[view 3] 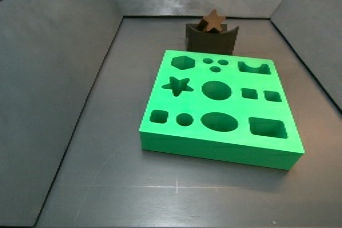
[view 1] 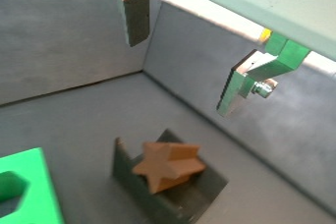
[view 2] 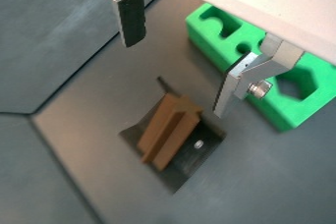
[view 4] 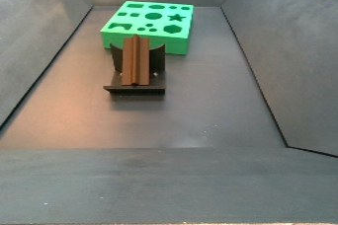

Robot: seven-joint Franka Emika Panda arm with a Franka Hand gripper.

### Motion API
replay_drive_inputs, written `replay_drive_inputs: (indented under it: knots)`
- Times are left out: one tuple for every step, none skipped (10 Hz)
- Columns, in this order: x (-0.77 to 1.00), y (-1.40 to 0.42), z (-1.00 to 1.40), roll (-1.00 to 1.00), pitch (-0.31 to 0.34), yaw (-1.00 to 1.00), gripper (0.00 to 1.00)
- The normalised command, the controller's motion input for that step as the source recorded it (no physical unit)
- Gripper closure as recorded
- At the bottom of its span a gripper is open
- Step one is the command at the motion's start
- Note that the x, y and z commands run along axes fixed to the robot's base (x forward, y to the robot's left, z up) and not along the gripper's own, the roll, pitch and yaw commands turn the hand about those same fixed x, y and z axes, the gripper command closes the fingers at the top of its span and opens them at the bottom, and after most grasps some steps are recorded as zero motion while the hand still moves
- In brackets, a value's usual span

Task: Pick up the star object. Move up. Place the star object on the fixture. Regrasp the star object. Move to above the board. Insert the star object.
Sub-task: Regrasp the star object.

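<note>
The brown wooden star object (view 1: 171,164) rests on the dark fixture (view 1: 197,200), leaning against its upright. It also shows in the other wrist view (view 2: 164,130) and in both side views (view 3: 213,20) (view 4: 136,63). My gripper (view 1: 187,51) (view 2: 183,56) is open and empty, hanging above the star with clear space between them. Nothing is between the fingers (view 1: 137,17). The green board (view 3: 221,107) with shaped holes, a star hole among them, lies beside the fixture.
Grey walls enclose the dark floor on all sides. The board (view 4: 145,22) sits between the fixture (view 4: 132,88) and one end wall. Bare floor (view 4: 172,160) stretches beyond the fixture on its other side.
</note>
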Motion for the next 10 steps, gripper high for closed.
replay_drive_inputs:
  knots:
    - [0.06, -0.03, -0.01, 1.0, 0.046, 0.04, 0.0]
    - [0.07, -0.03, -0.01, 1.0, 0.069, 0.05, 0.0]
    - [0.09, -0.03, -0.01, 1.0, 0.091, 0.06, 0.0]
    - [0.1, -0.04, -0.02, 1.0, 0.118, 0.07, 0.0]
    - [0.11, -0.04, -0.02, 1.0, 0.149, 0.1, 0.0]
    - [0.11, -0.04, -0.02, 1.0, 0.182, 0.13, 0.0]
    - [0.11, -0.05, -0.02, 0.81, 0.176, 0.14, 0.0]
    - [0.11, -0.05, -0.02, 0.57, 0.155, 0.17, 0.0]
    - [0.11, -0.05, -0.02, 0.38, 0.136, 0.19, 0.0]
    - [0.1, -0.03, -0.01, 0.24, 0.114, 0.19, 0.0]
